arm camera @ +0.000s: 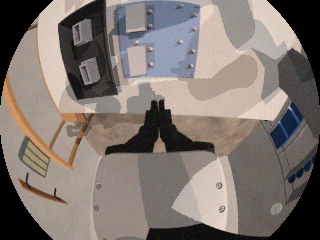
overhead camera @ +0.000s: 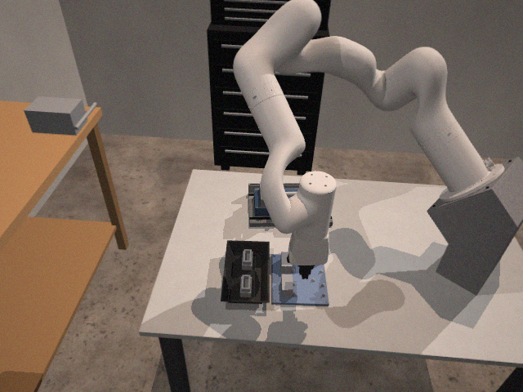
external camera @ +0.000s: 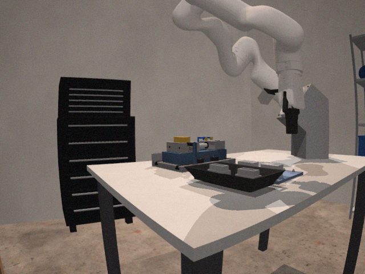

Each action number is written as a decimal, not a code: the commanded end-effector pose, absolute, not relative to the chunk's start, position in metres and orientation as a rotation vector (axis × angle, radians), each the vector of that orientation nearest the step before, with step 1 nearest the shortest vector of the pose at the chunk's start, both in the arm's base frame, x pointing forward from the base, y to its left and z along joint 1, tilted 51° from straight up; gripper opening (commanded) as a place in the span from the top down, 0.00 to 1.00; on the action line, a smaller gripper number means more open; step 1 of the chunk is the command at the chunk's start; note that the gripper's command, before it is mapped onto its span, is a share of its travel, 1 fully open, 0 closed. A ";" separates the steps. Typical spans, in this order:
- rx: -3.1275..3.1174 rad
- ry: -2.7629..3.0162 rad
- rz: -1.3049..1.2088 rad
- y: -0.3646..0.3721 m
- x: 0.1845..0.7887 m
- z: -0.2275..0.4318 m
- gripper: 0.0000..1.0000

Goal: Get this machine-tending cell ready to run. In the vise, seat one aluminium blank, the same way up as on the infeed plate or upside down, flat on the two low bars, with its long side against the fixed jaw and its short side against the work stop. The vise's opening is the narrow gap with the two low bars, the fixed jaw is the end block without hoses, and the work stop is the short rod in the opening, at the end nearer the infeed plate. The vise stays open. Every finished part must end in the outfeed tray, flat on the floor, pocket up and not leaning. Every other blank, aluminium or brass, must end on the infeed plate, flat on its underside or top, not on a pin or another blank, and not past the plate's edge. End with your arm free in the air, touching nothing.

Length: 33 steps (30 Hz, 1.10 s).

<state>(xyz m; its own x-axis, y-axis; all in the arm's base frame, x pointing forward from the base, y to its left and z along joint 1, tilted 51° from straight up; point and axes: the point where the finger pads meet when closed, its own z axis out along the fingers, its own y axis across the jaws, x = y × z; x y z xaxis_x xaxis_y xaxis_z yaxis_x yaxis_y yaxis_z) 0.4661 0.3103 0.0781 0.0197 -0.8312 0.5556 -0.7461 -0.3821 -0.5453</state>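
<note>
Two pale grey rectangular blanks [arm camera: 138, 60] are seen lying flat on the blue infeed plate [arm camera: 175, 60]. The gripper [arm camera: 158, 112] is held closed and empty above the plate.

A workshop for machines, bare grey walls, rough concrete floor [external camera: 294, 236], tall black tool chest [external camera: 94, 141] with many drawers, white work surface [external camera: 153, 188] with a blue vise [external camera: 191, 153], wooden bench [overhead camera: 37, 211] at the side, metal shelf rack [external camera: 355, 88]
</note>
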 end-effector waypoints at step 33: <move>-2.168 1.686 -1.306 0.350 0.467 0.131 1.00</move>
